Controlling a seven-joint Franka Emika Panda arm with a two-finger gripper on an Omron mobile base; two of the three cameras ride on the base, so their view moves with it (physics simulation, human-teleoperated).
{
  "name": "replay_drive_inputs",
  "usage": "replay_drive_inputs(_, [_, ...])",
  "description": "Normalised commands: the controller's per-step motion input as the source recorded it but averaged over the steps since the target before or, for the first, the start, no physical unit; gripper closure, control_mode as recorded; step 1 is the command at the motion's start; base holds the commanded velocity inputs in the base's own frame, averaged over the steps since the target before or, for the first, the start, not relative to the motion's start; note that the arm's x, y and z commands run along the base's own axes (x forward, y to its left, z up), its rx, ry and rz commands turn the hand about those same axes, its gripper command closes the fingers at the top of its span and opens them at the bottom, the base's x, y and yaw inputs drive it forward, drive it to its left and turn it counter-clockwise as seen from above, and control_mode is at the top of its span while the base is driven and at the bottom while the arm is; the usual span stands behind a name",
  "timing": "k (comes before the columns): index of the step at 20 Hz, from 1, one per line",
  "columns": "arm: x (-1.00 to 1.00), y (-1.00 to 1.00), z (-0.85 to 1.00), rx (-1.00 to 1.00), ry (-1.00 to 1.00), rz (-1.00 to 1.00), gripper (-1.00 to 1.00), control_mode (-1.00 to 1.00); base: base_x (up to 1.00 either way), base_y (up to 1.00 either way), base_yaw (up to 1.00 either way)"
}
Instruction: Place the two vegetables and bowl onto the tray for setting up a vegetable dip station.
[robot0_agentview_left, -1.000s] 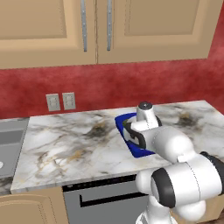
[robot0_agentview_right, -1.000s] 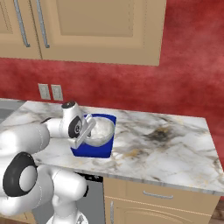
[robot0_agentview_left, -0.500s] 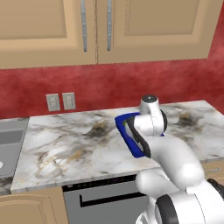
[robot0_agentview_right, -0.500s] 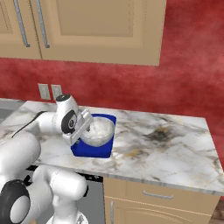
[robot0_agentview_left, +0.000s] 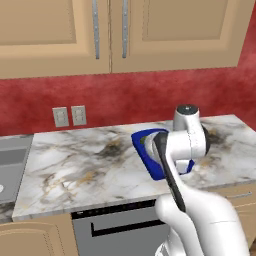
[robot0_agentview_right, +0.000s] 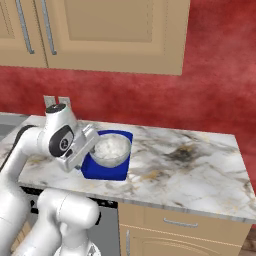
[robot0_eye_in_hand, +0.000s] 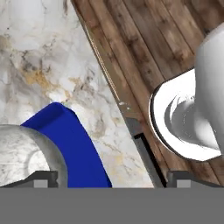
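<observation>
White marbled bowl (robot0_agentview_right: 112, 149) upright in dark blue tray (robot0_agentview_right: 105, 171)

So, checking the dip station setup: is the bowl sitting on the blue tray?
Yes, in the right base view the bowl rests on the blue tray.

You're facing a marble surface (robot0_agentview_left: 80, 165) against a red wall (robot0_agentview_left: 120, 95), tan cabinets (robot0_agentview_left: 55, 35) overhead, two outlets (robot0_agentview_left: 70, 116) below them, a wooden floor (robot0_eye_in_hand: 153, 48), and possibly a sink (robot0_agentview_left: 10, 165) at left.
</observation>
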Motion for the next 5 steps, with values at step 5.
replay_drive_inputs(5, [-0.86,-0.10,0.55,0.00,-0.01,0.00,-1.00,-1.00,0.00,0.00,0.00])
